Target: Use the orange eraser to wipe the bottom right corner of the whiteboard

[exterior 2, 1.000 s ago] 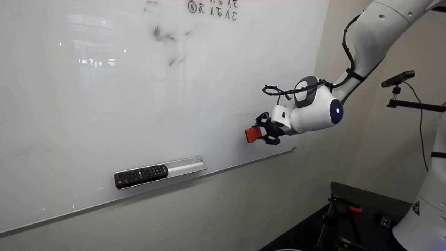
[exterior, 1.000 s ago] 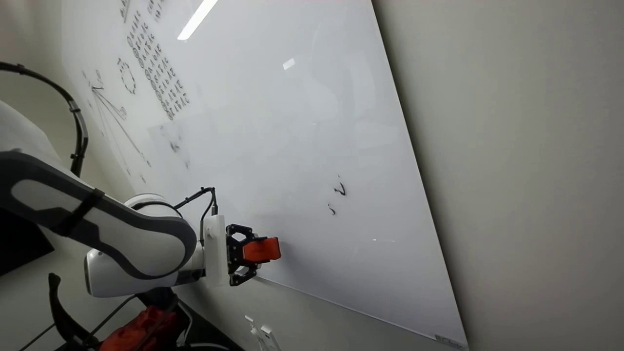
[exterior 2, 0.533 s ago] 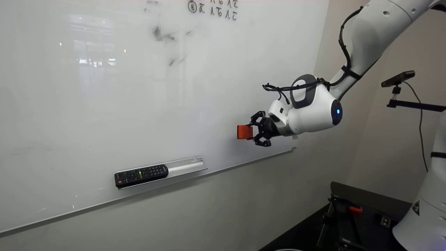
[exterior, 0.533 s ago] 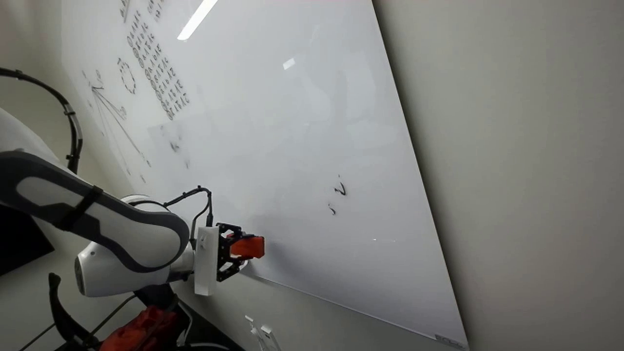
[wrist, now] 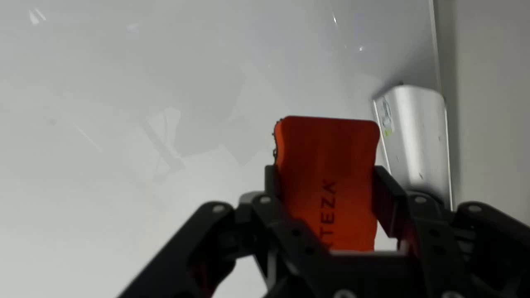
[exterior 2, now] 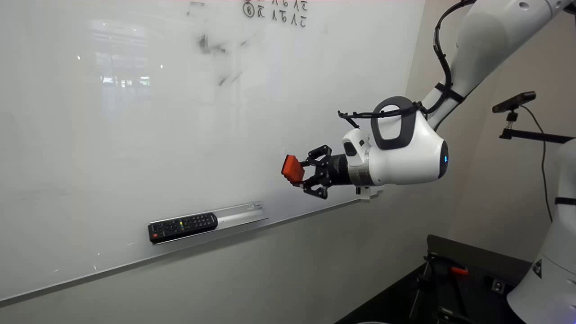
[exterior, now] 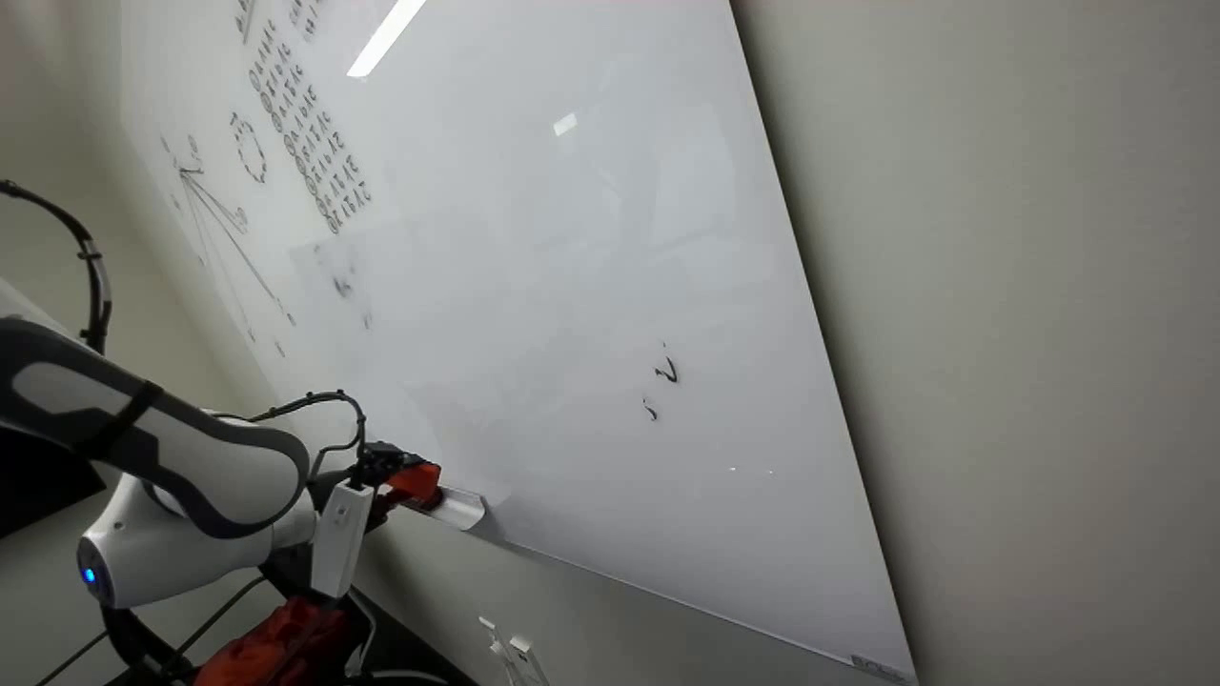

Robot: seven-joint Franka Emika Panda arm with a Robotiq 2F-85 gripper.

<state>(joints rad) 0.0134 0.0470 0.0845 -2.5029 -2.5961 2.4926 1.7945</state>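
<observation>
My gripper [exterior 2: 303, 173] is shut on the orange eraser [exterior 2: 293, 169], one finger along each long side. In the wrist view the eraser [wrist: 331, 165] shows its lettered face, and its far end sticks out past the fingertips. Behind it spreads the whiteboard [wrist: 124, 165]; whether the eraser touches that surface I cannot tell. In an exterior view the eraser [exterior: 416, 481] is near the board's lower edge, partly covered by the gripper. Two small black scribbles [exterior: 665, 372] are on the whiteboard [exterior: 534, 314], well to the right of the eraser there.
A metal ledge [exterior 2: 238, 219] with a black remote control [exterior 2: 182, 227] is fixed low on the board, below and left of the gripper in that exterior view. In the wrist view the ledge [wrist: 416, 132] lies just right of the eraser. Grey smudges [exterior 2: 204, 44] mark the board higher up.
The gripper has moved left in both exterior views with the eraser still held, and its wrist has turned. In an exterior view the ledge end now shows beside the eraser. The scribbles look the same.
</observation>
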